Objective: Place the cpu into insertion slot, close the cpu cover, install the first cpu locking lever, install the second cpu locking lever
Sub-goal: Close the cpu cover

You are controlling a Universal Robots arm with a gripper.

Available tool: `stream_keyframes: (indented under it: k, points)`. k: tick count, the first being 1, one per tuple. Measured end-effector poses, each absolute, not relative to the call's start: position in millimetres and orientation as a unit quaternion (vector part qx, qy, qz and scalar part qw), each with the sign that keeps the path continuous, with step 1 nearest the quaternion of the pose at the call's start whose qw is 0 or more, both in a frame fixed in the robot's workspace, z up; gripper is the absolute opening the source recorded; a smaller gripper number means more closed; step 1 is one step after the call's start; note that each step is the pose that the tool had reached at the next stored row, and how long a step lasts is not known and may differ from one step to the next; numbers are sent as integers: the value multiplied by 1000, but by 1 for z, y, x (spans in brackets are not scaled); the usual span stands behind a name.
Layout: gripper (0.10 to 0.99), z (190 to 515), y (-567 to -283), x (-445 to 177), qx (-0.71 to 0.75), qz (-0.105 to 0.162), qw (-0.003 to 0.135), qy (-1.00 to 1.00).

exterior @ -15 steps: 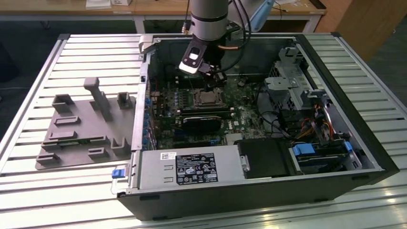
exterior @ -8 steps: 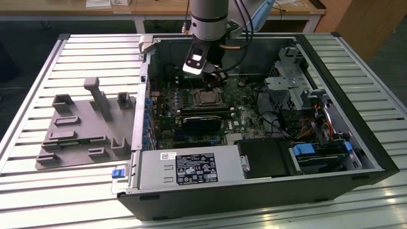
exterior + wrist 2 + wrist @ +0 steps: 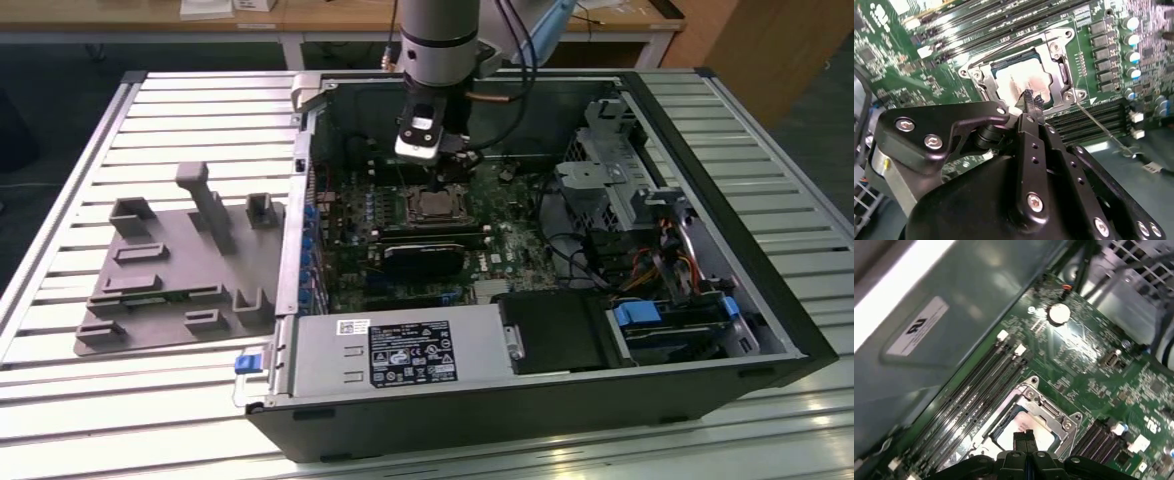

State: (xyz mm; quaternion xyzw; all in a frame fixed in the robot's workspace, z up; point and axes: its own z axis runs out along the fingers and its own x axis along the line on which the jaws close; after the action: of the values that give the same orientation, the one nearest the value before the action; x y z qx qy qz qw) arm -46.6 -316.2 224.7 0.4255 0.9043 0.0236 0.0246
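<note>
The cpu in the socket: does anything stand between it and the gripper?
Nothing visible does. In the second wrist view the gripper, tips closed, hangs directly over the bare metal top of the cpu; the cpu cover only frames its edges.

A robotics workshop: an opened computer case (image 3: 534,425) on a slatted metal worktable (image 3: 120,400), wooden benches (image 3: 120,12) behind.

The cpu (image 3: 1020,82) lies framed by the cpu cover (image 3: 1056,60) on the motherboard (image 3: 884,55).
</note>
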Motion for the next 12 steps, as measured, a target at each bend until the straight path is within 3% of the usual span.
stream_keyframes:
  k: [12]
  points:
    - [102,224,-316,-47,325,26,22,945]
